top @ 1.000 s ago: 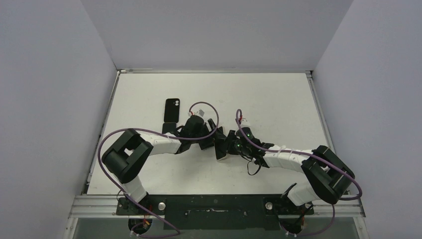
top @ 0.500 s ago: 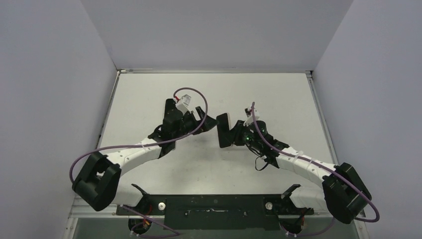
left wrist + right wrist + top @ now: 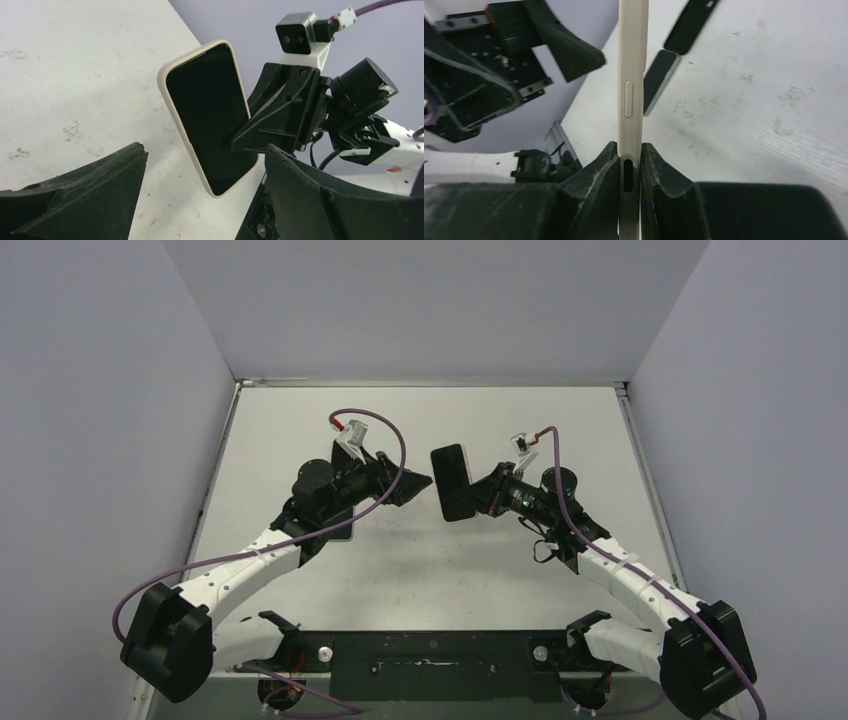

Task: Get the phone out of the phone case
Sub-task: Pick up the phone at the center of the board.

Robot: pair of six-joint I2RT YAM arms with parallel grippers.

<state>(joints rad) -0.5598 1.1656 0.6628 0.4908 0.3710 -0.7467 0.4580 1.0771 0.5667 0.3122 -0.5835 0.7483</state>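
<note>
A phone (image 3: 452, 483) with a black screen sits in a cream phone case, held up off the table on its edge. My right gripper (image 3: 480, 496) is shut on its lower end; in the right wrist view both fingers (image 3: 606, 165) press the cream case (image 3: 632, 75) from either side. In the left wrist view the screen (image 3: 207, 115) faces my left gripper (image 3: 206, 150), which stands open a short way in front of it with nothing between its fingers. From above, the left gripper (image 3: 408, 472) is just left of the phone and apart from it.
Two dark flat pieces lie on the white table behind the left arm: a black one (image 3: 689, 25) and a grey-edged one (image 3: 659, 80). From above, parts of both show (image 3: 338, 533), one on each side of the left arm. Grey walls close in the table (image 3: 560, 430).
My right arm has lifted the cased phone and carried it farther from the bases. My left arm has risen, let go of the phone, and its gripper has opened wider.
</note>
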